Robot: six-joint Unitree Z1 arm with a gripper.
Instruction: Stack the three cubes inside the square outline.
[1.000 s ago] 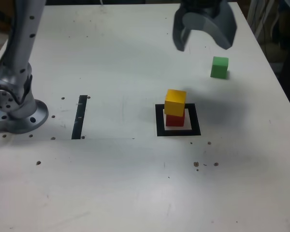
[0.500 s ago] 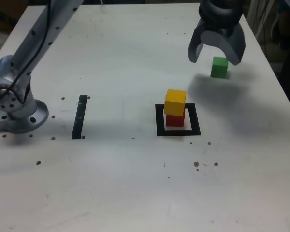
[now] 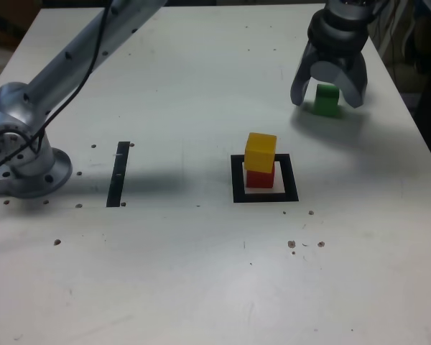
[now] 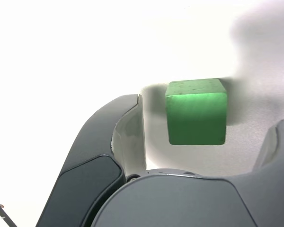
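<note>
The yellow cube (image 3: 261,152) sits on the red cube (image 3: 259,177) inside the black square outline (image 3: 265,195) near the table's middle. At the far right of the exterior view the green cube (image 3: 326,100) rests on the table. My gripper (image 3: 328,99) has come down over it, open, with one finger on each side of the cube. In the wrist view the green cube (image 4: 196,116) lies between the dark fingers (image 4: 128,137), with gaps to both; neither touches it.
A narrow black strip (image 3: 118,173) lies on the table at the exterior view's left, near the arm's round base (image 3: 25,169). The table's right edge (image 3: 416,136) runs close to the green cube. Small dark specks dot the white surface.
The gripper has moved right and down from above the table onto the green cube, so its fingers now flank it. The cubes have not moved.
</note>
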